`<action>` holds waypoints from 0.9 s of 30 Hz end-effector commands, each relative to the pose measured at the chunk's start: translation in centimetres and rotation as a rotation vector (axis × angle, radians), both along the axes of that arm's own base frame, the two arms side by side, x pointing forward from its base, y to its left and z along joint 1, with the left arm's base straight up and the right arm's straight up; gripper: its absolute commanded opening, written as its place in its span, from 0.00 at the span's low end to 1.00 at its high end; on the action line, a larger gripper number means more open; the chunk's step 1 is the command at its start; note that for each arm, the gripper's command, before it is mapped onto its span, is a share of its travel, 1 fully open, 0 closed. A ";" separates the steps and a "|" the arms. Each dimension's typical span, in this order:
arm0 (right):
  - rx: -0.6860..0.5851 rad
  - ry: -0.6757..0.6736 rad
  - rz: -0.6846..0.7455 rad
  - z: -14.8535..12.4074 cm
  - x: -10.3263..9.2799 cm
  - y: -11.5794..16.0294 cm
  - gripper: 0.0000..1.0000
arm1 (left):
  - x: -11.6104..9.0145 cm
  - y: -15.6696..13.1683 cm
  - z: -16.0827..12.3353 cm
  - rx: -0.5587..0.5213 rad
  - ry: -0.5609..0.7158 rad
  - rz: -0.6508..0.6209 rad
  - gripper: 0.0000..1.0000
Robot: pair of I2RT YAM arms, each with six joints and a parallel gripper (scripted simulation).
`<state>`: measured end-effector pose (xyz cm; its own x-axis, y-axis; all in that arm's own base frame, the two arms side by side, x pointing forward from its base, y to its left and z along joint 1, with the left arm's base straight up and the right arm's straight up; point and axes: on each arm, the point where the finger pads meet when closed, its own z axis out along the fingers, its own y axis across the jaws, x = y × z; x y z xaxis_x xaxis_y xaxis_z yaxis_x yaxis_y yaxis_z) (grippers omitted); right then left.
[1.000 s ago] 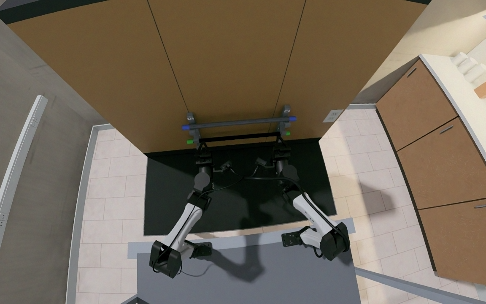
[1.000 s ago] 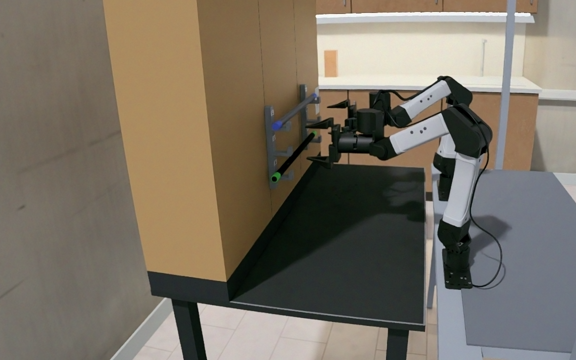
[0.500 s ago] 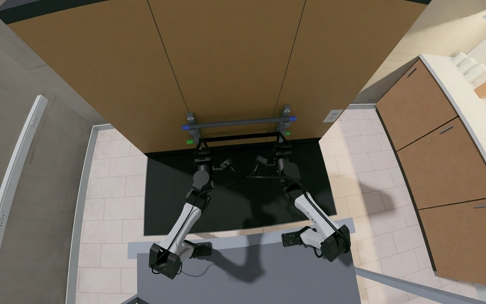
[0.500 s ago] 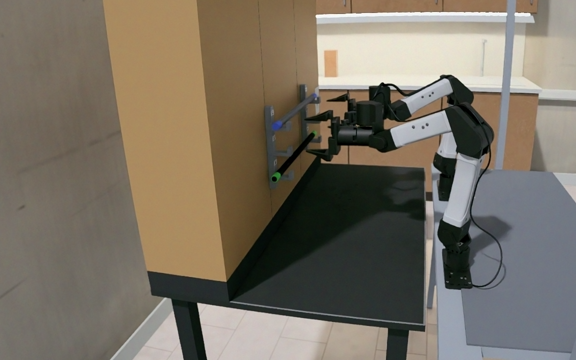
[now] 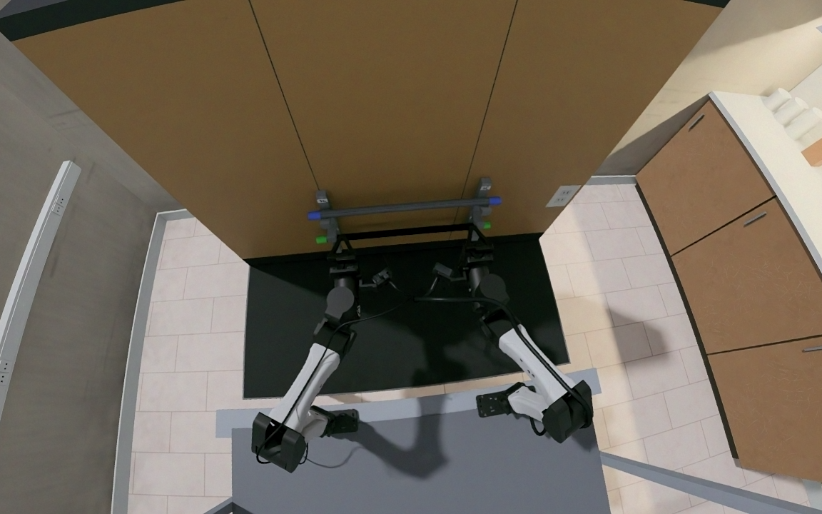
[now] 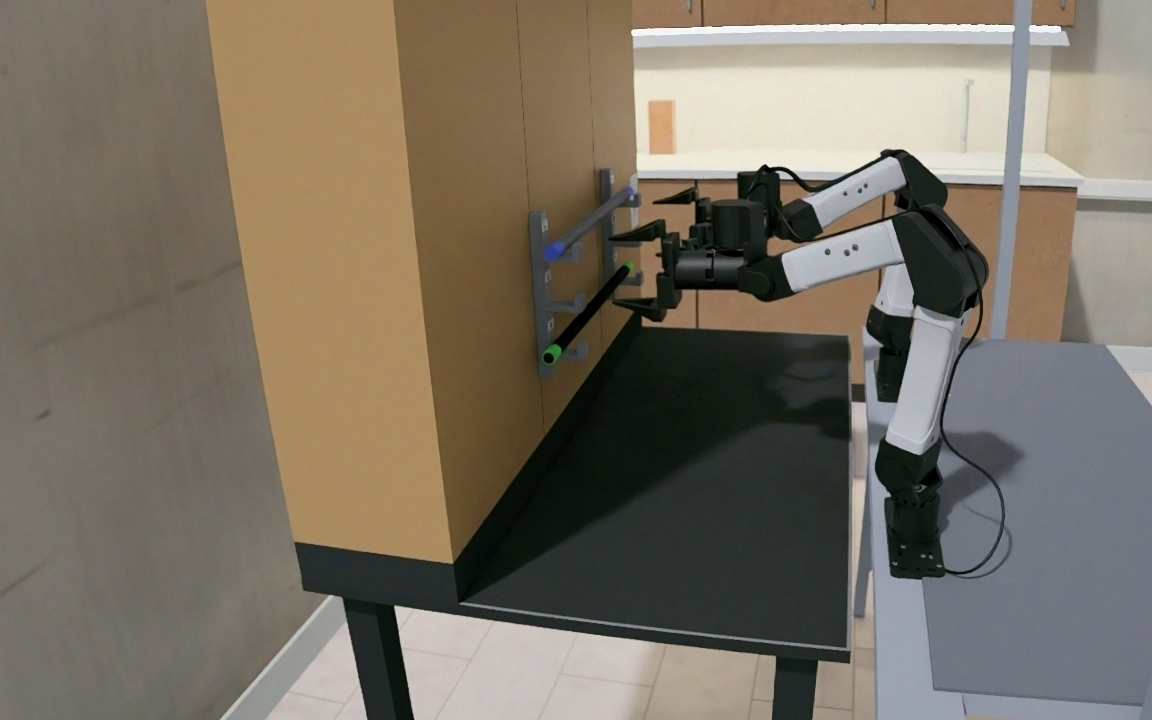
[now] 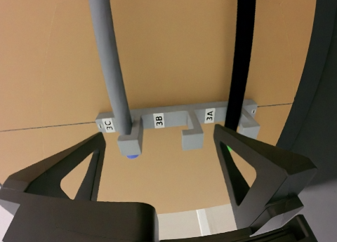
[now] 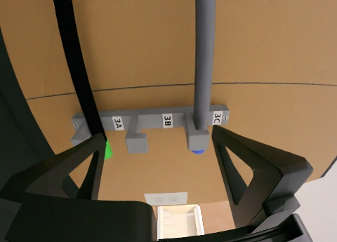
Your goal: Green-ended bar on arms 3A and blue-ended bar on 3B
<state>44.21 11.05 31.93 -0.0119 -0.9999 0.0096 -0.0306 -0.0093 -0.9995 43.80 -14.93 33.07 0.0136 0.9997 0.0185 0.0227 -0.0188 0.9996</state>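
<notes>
The black bar with green ends lies across the lowest rack arms, below the 3A labels. The grey bar with blue ends rests on the top arms, below the 3C labels. The middle arms, below 3B, hold nothing. My left gripper is open and empty in front of the left rack. My right gripper is open and empty before the right rack.
The racks are fixed to an upright brown panel behind a black table top. Cables hang between the arms. A white outlet plate is on the panel beyond the right rack.
</notes>
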 end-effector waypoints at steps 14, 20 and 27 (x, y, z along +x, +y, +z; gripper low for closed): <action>0.007 -0.028 -0.003 1.2 -0.2 -0.8 1.00 | -0.5 0.6 2.6 -0.015 -0.029 -0.003 1.00; 0.007 -0.028 -0.003 1.2 -0.3 -0.9 1.00 | -0.5 0.7 2.7 -0.015 -0.029 -0.003 1.00; 0.007 -0.028 -0.003 1.2 -0.3 -0.9 1.00 | -0.5 0.7 2.7 -0.015 -0.029 -0.003 1.00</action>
<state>44.26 10.56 32.20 -0.0131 -0.9999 0.0068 -0.0250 -0.0065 -0.9997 43.65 -14.67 33.95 0.0151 0.9997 0.0175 0.0212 -0.0178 0.9996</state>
